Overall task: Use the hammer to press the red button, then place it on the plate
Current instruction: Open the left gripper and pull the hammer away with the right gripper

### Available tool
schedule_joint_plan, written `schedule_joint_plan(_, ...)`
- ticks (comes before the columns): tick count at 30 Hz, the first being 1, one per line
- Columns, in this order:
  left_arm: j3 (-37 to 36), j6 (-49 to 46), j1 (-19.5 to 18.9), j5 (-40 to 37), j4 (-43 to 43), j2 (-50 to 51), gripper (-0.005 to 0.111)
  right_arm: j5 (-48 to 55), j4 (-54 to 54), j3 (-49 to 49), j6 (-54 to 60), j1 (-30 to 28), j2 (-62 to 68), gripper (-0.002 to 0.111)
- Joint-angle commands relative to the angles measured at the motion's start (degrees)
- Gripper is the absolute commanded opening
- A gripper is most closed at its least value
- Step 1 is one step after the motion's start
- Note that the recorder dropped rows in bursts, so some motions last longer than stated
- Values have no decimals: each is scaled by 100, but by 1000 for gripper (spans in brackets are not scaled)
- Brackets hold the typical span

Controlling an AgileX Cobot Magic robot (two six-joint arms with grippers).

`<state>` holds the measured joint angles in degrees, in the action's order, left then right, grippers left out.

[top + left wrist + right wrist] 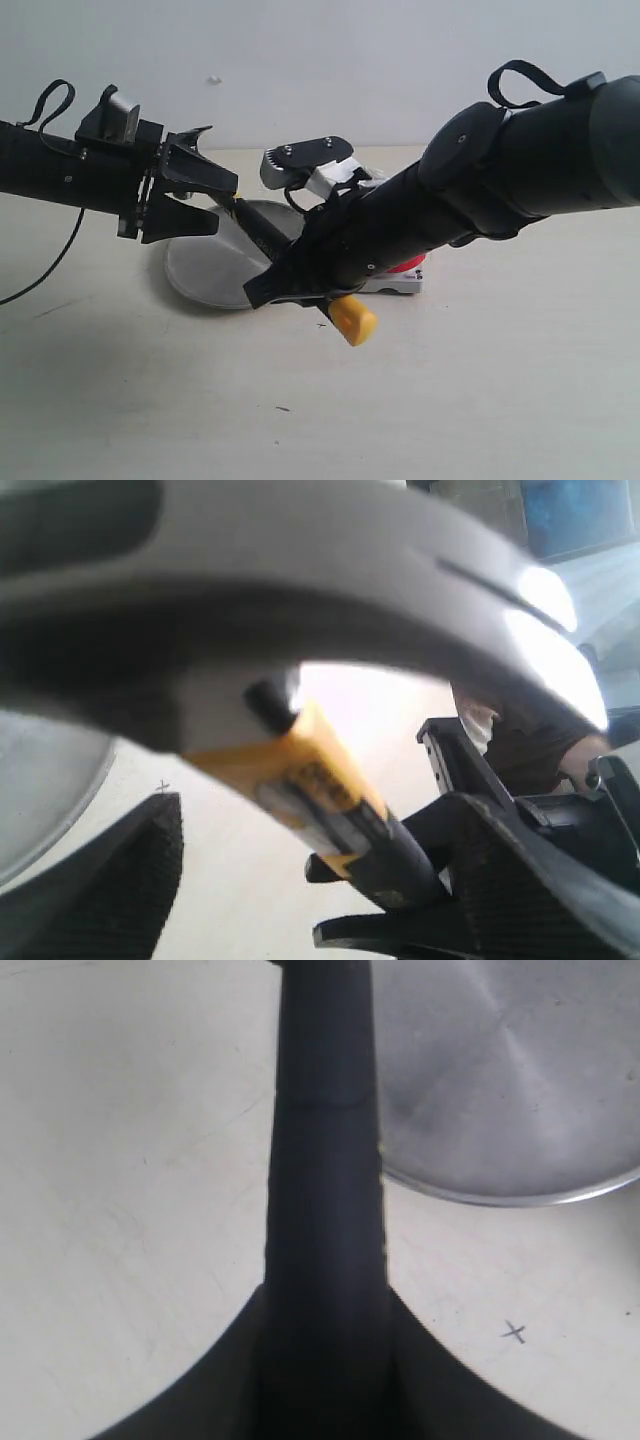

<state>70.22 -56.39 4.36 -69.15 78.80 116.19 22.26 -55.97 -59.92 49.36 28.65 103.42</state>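
My right gripper (298, 285) is shut on the black handle of the hammer (258, 232), held in the air over the table. Its yellow end (352, 320) sticks out toward the front. The handle (325, 1110) runs straight out from between the jaws beside the plate (500, 1080). The hammer's neck (320, 790) and blurred grey head reach my left gripper (205, 198), which stands open around them without clamping. The silver plate (205, 268) lies below both grippers. The red button (410, 265) on its grey base shows only partly under the right arm.
The pale table (150, 400) stretches to the front and sides. A small pencilled cross (515, 1332) marks the table near the plate's rim. A white wall stands behind.
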Motion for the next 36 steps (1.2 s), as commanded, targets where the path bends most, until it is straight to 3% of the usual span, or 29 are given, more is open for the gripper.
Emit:
schedule_joint_plan(1,41,-12,24,-82,-23,-78,73,-552,-75,-52,-14,-1,-145,0)
schedule_joint_plan(6,41,-12,-42,-82,-34,-78,73,-640,29,-52,-291,-119,-145,0)
schedule_joint_plan(13,41,265,-203,-82,-386,-111,71,-588,1685,-52,-1876,-460,-169,0)
schedule_joint_plan(16,41,417,-332,-82,-454,-111,50,-430,2086,-52,-2198,-581,-329,0)
schedule_joint_plan(20,41,295,-458,-82,-415,-216,2,-229,2734,-42,-2703,-617,-793,0)
schedule_joint_plan(28,-705,-249,-660,-82,-74,-1123,1,780,5597,-2,-5259,-617,-1610,0)
schedule_joint_plan(32,-1536,-562,-848,-82,289,-1923,1,694,5843,451,-5365,-617,-2056,0)
schedule_joint_plan(36,-2824,-1031,-1134,715,782,-3356,1,581,5929,961,-5411,-617,-2449,0)
